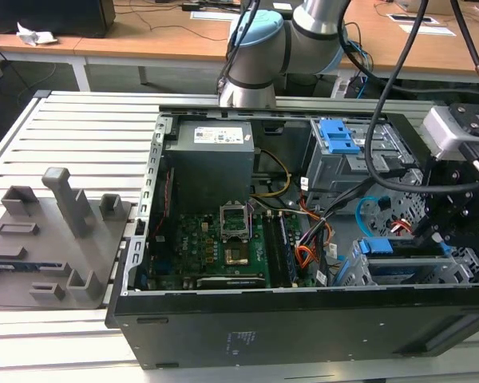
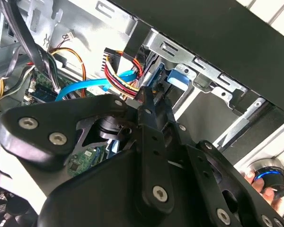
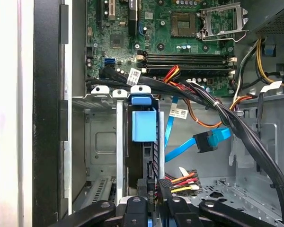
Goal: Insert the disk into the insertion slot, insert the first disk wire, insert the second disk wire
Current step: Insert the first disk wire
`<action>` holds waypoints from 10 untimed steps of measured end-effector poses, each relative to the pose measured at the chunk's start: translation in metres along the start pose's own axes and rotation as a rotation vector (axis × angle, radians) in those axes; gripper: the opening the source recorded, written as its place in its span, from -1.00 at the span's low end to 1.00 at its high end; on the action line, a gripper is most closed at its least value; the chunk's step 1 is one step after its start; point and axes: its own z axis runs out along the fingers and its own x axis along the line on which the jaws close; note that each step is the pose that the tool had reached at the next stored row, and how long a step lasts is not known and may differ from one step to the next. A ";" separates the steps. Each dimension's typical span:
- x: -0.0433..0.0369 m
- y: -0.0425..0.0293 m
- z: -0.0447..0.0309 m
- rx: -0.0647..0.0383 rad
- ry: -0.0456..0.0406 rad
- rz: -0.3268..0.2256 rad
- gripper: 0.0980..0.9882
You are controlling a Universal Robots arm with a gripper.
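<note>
The disk [image 3: 144, 125] sits in the insertion slot [image 3: 100, 137] of the silver cage, its blue carrier facing out. The tool [image 3: 154, 190] has its fingers drawn together on the black plug of the first disk wire [image 3: 182, 181], right at the disk's end (red and yellow strands trail off it). The second disk wire [image 3: 184, 149] hangs loose nearby, its dark plug apart from the disk.
</note>
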 end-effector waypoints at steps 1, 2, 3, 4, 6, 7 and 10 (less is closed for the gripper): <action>-0.0001 0.0000 -0.0021 0.000 0.0001 0.000 -0.69; -0.0004 0.0003 -0.0080 0.000 0.0002 0.000 -0.69; -0.0006 0.0005 -0.0137 0.000 -0.0003 0.000 -0.69; -0.0009 0.0008 -0.0195 0.000 -0.0001 0.000 -0.69; -0.0014 0.0012 -0.0293 0.000 -0.0001 0.000 -0.69; -0.0015 0.0014 -0.0322 0.000 -0.0002 0.000 -0.69; -0.0016 0.0014 -0.0343 0.000 -0.0005 0.000 -0.69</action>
